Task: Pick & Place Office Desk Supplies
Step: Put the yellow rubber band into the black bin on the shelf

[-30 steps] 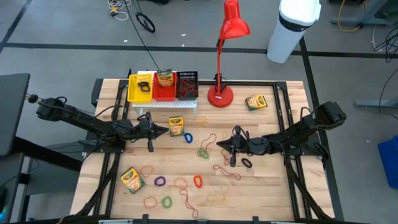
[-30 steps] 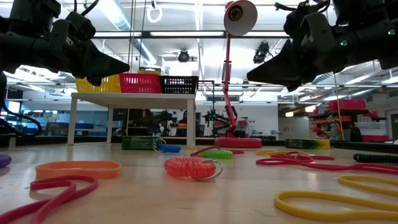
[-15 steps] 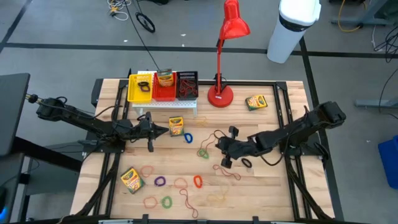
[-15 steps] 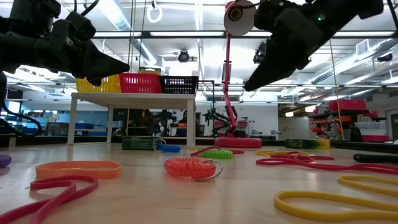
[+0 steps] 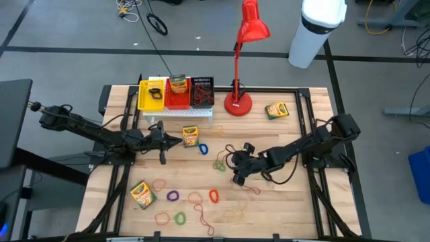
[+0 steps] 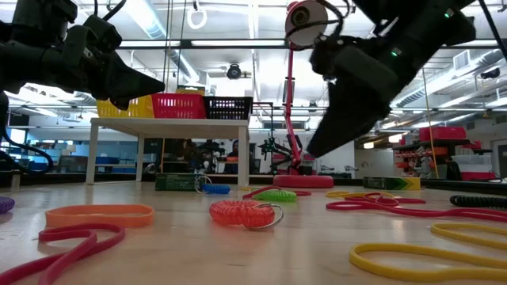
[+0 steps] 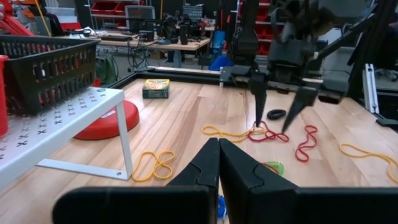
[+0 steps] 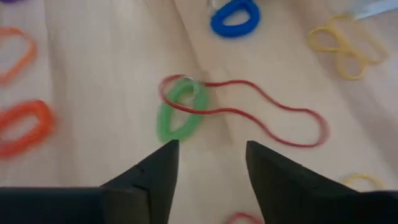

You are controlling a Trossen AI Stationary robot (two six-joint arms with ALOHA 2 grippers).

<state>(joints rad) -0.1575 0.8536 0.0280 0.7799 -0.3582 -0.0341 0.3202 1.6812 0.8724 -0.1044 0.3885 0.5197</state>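
The right gripper (image 5: pixel 236 176) was seen with its jaws parted and empty, hung low over the middle of the table (image 5: pixel 289 202). In its wrist view the fingers (image 8: pixel 152 176) framed a green coiled plastic wrist loop (image 8: pixel 179 115) lying on the wood, with a thin red rubber-band loop (image 8: pixel 261 112) threaded across its upper end. The green loop was judged to be light and springy, holding its round shape, but liable to drag the red one along if the two were caught together; a pinch across its lower, free arc, away from the crossing, was judged the cleaner hold. A thick coil on smooth wood was thought likely to slip from under the fingertips unless they were pressed right down to the surface.

A blue loop (image 8: pixel 234 17) and orange loops (image 8: pixel 22 124) lay well apart from it, so room for lifting was judged ample. The white perforated rack (image 5: pixel 178 112) with its bins and the red desk lamp (image 5: pixel 239 60) stood along the far edge, to be cleared on any carry.

The left gripper (image 5: pixel 163 140) was held shut and empty, near a crayon box (image 5: pixel 190 135) before the rack.
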